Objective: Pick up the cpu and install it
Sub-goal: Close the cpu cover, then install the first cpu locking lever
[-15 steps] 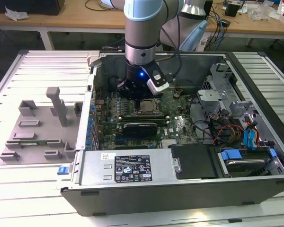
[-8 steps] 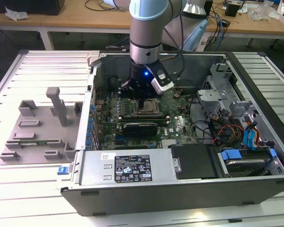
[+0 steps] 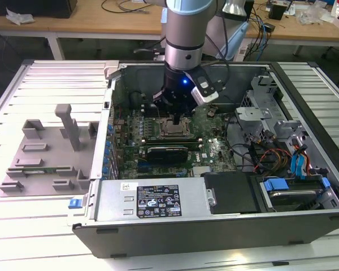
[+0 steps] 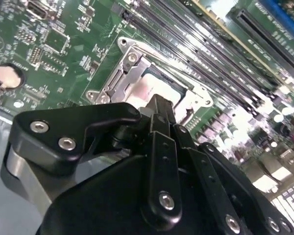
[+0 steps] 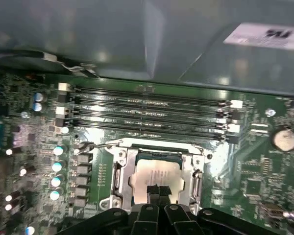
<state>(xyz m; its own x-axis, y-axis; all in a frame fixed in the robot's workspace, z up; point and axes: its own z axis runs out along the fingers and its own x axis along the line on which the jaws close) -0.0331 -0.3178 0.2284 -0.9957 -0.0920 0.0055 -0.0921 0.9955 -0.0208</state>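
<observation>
The cpu [image 5: 159, 172] lies flat inside the metal-framed socket [image 5: 118, 171] on the green motherboard [image 3: 212, 149], its silvery-grey top showing in both wrist views [image 4: 149, 90]. My gripper [image 5: 156, 190] hangs directly over the chip, its dark fingertips pressed together at or just above the chip's near edge. Nothing shows between the fingers [image 4: 159, 110]. In the exterior view the gripper [image 3: 178, 119] reaches down into the open computer case [image 3: 158, 203], right over the socket [image 3: 174, 129].
Several long memory slots [image 5: 147, 115] run beside the socket. A row of capacitors [image 5: 58, 166] and a coin battery [image 5: 284, 139] stand on the board. Drive bays and cables [image 3: 282, 164] fill the case's right side in the exterior view. A grey holder [image 3: 51, 152] lies outside at its left.
</observation>
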